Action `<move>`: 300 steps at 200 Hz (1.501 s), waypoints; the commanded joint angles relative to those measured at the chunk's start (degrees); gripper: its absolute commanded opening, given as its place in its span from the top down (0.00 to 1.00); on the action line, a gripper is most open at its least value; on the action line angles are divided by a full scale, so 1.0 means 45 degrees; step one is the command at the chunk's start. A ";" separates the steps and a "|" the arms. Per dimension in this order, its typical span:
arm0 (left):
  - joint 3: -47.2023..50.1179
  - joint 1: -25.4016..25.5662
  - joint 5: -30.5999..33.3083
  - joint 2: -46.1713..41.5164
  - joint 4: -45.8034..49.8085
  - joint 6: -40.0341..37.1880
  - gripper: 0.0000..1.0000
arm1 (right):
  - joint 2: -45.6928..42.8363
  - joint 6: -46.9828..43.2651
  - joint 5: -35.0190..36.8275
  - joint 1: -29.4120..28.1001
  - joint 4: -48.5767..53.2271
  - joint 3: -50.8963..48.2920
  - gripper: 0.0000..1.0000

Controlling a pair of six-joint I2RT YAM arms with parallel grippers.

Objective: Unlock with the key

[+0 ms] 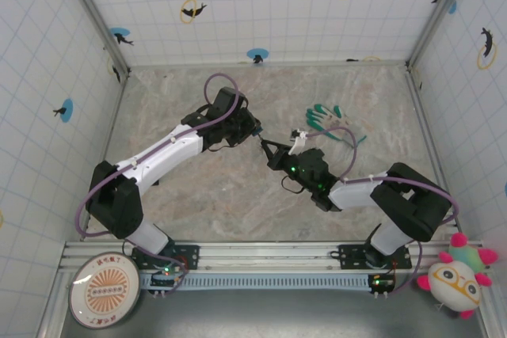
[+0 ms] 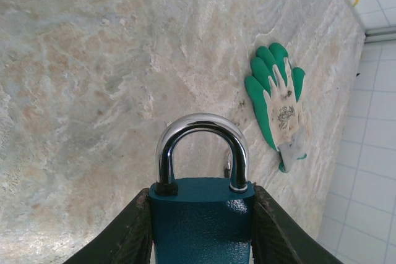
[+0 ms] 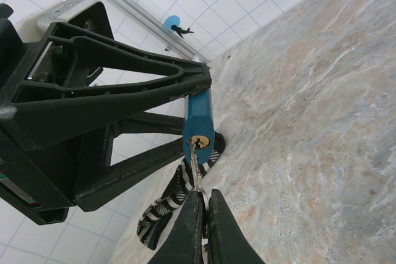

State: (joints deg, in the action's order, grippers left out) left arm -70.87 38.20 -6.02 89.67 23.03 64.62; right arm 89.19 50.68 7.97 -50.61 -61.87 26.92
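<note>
The thin flat silver metal key [image 3: 196, 174] stands nearly upright in the right wrist view. Its shiny blade points up at the small blue metal padlock [image 3: 199, 115], tip meeting the brass keyhole [image 3: 198, 142] in the padlock's bottom face; how deep it sits cannot be told. Just below the padlock, the closed right pincer [image 3: 203, 201] pinches its lower end. The padlock's chrome shackle [image 2: 201, 129] is closed, its body clamped in the left pincer [image 2: 201, 197].

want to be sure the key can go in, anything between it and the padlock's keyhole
Nothing visible blocks it. The right gripper holds the key with its tip right at the brass keyhole of the blue padlock, which the left gripper clamps. A striped cloth lies on the table behind the key, not across the keyhole.
</note>
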 commanded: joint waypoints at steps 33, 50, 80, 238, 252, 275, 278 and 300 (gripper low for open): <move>0.0066 -0.0027 -0.0512 -0.0321 -0.0349 0.0205 0.79 | -0.0190 0.0027 0.0406 0.0133 -0.0377 0.0047 1.00; 0.0066 -0.0026 -0.0548 -0.0335 -0.0389 0.0230 0.79 | -0.0133 0.0099 0.0336 0.0161 -0.0335 0.0093 1.00; 0.0066 -0.0028 -0.0673 -0.0321 -0.0505 0.0230 0.80 | -0.0035 0.0172 0.0295 0.0211 -0.0374 0.0154 1.00; 0.0592 0.0293 -0.0851 0.0106 -0.0588 0.0193 0.85 | -0.0589 -0.0114 0.0571 0.0260 0.0892 0.1137 1.00; 0.0593 0.0301 -0.0868 0.0161 -0.0586 0.0185 0.85 | -0.0656 -0.0298 0.0612 0.0221 0.0878 0.1175 1.00; 0.0636 0.0301 -0.0877 0.0171 -0.0586 0.0189 0.85 | -0.1003 -0.1095 0.1051 -0.0018 0.1747 0.1365 1.00; 0.0615 0.0301 -0.0880 0.0166 -0.0586 0.0191 0.85 | -0.1042 -0.1201 0.1092 -0.0039 0.1879 0.1404 1.00; 0.0632 0.0302 -0.0879 0.0171 -0.0566 0.0191 0.85 | -0.1258 -0.1865 0.1487 -0.0254 0.2659 0.1610 1.00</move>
State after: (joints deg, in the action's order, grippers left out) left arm -69.01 38.26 -6.98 89.69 19.03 64.82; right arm 86.37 47.11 10.35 -50.85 -51.33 29.91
